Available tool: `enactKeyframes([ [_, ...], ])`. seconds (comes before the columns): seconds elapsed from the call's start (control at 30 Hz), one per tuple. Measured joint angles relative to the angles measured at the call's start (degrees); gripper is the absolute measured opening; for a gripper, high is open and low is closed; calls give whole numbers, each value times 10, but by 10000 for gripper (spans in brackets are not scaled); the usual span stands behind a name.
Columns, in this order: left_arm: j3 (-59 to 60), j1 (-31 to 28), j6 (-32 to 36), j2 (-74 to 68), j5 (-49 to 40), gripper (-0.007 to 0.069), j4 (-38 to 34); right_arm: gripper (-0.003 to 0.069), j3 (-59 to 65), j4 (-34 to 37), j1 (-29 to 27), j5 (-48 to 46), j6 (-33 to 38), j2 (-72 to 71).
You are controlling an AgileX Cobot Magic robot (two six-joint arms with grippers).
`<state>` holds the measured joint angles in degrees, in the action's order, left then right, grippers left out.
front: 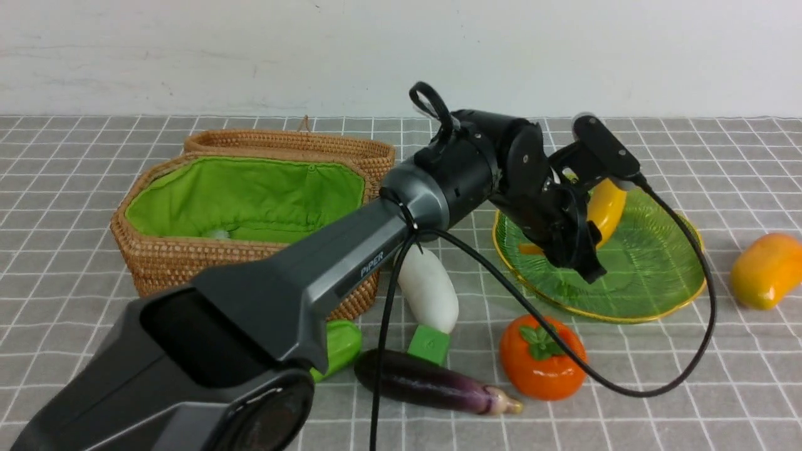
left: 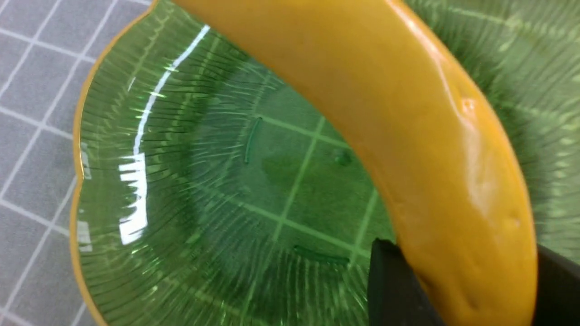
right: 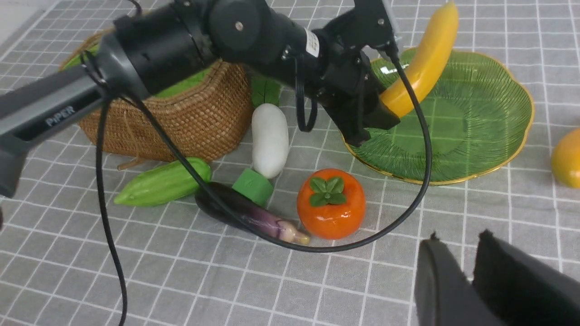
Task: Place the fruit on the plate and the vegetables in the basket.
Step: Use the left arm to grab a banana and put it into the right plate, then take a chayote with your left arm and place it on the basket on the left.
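Note:
My left gripper (front: 567, 241) is shut on the lower end of the yellow banana (front: 606, 207), which it holds tilted just above the green leaf-shaped plate (front: 651, 269). The left wrist view shows the banana (left: 408, 113) clamped between both black fingers (left: 389, 290) over the plate (left: 181, 181). On the cloth lie the persimmon (front: 542, 358), mango (front: 767, 270), white radish (front: 428, 288), eggplant (front: 432, 382) and green gourd (front: 341, 347). The wicker basket (front: 188, 250) stands open at the left. My right gripper (right: 460, 237) is held high above the cloth, well away from the persimmon (right: 331, 203), its jaws slightly apart and empty.
A small green cube (front: 429, 343) sits between radish and eggplant. The left arm's black cable (front: 626, 388) loops over the cloth around the persimmon. The left arm crosses in front of the basket, whose lid (front: 288, 144) lies behind it. A pale thing shows inside the basket, unclear.

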<state>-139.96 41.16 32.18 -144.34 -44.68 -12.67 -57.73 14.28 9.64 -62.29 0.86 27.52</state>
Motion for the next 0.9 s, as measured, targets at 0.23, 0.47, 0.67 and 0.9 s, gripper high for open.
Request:
enactKeyframes([
  [0.23, 2, 0, -4, 1, 14, 556, -6, 135, 0, 0, 0, 0, -1, 0],
  [0.47, 6, -8, -45, 57, -103, 576, -38, 135, 0, 0, 0, -1, -2, 0],
  [0.67, 33, -7, -189, 207, -253, 193, 17, 135, -1, 0, 0, -2, -2, 0],
  [0.9, 273, 22, -260, 444, -261, -13, 107, 136, -1, 4, 0, -13, -1, 0],
])
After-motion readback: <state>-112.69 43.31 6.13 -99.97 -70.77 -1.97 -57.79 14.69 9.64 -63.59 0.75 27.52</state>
